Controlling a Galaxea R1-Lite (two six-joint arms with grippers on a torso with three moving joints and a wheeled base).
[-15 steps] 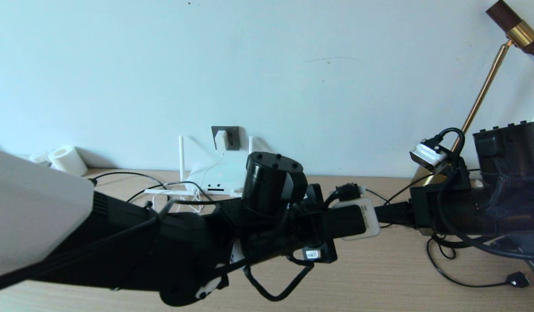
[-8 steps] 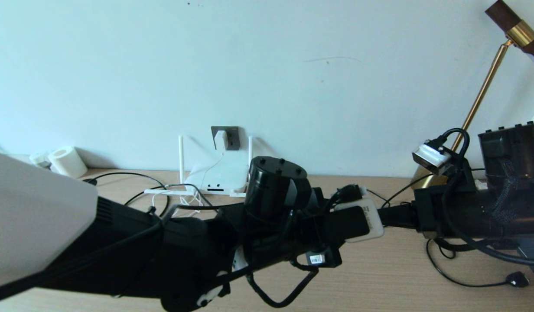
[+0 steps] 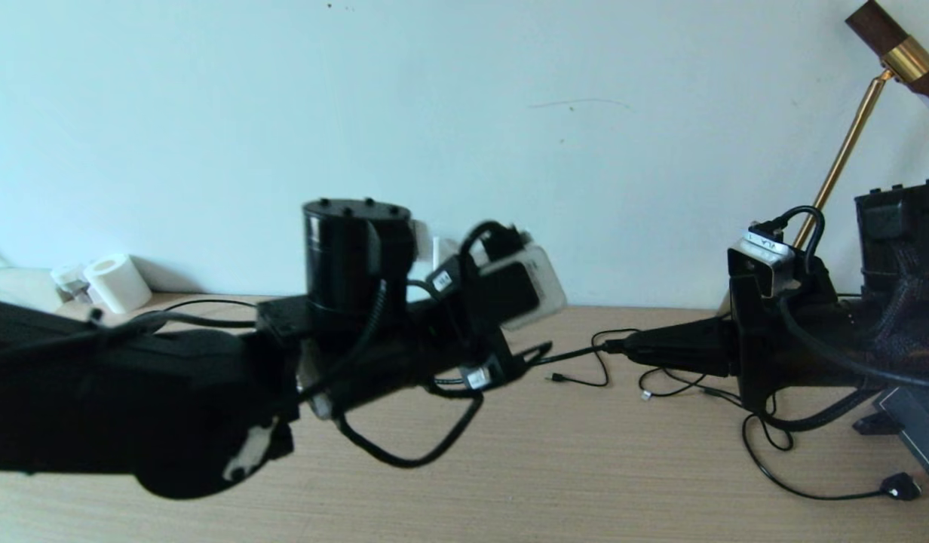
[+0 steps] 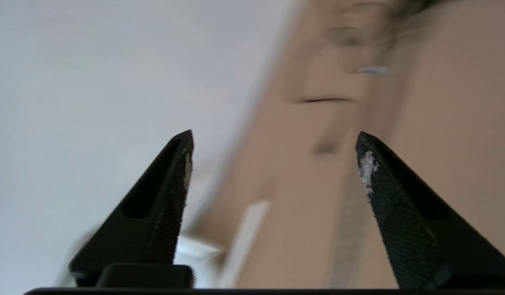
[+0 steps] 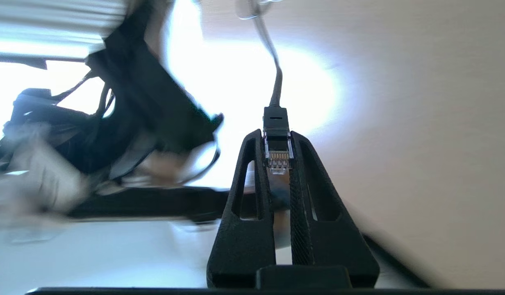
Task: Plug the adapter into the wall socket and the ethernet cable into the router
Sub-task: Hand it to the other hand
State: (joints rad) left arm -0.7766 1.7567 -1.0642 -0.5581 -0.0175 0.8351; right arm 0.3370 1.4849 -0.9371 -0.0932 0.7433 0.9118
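Pale wall [image 3: 510, 151] behind a wooden desk [image 3: 585, 483]. Toilet roll [image 3: 118, 283] far left. Left gripper [image 4: 273, 164] raised mid-scene, fingers spread wide, holding nothing. Right gripper [image 5: 278, 155] on the right, clamped on the clear plug of the ethernet cable [image 5: 277, 119]. Brass lamp [image 3: 849, 143] far right.

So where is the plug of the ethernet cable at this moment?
The ethernet cable plug is clamped between the right gripper fingertips on the robot's right, above the wooden table.
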